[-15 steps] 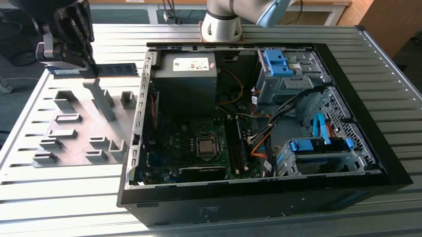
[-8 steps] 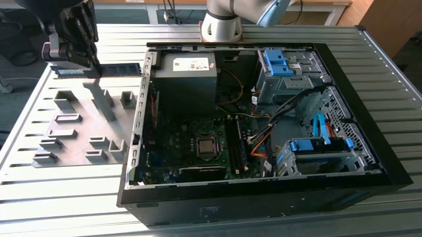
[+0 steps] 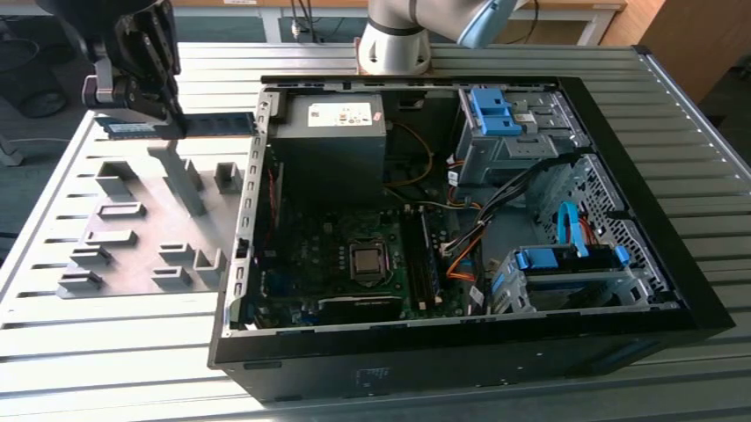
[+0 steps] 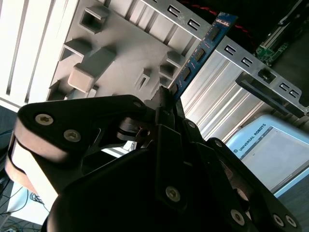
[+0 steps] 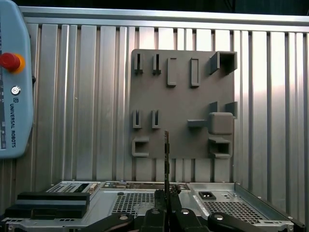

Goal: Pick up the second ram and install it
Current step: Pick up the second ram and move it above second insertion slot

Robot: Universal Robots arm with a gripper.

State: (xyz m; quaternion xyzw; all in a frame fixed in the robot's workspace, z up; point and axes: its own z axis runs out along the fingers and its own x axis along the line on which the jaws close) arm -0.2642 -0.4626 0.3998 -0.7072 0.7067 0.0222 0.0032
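**Gripper.** One gripper [image 3: 168,121] is fitted to the arm. Its two fingers [image 4: 166,104] are clenched part-way along the second RAM stick [image 3: 217,124] – a single blue-green board carrying dark chips.

**Task item.** The stick is held lifted above the fixture plate [image 3: 147,237], over the plate's edge nearest the arm's base, clear of the plate's blocks. In the exterior view it lies roughly level. In the second wrist view the stick [image 4: 198,53] projects straight out from the fingertips. In the first wrist view it [image 5: 166,154] is seen edge-on, as a thin line in front of the plate [image 5: 183,96].

**Surroundings.**
- One grey fixture plate with about a dozen raised blocks, lying flat on the slatted table [image 3: 105,352].
- One open computer case [image 3: 470,352] just beside the plate, on the exterior view's right – it contains one power supply [image 3: 334,132] and two blue drive carriers [image 3: 493,110].
- One teach pendant [image 5: 14,96] on the table, apart from the plate.
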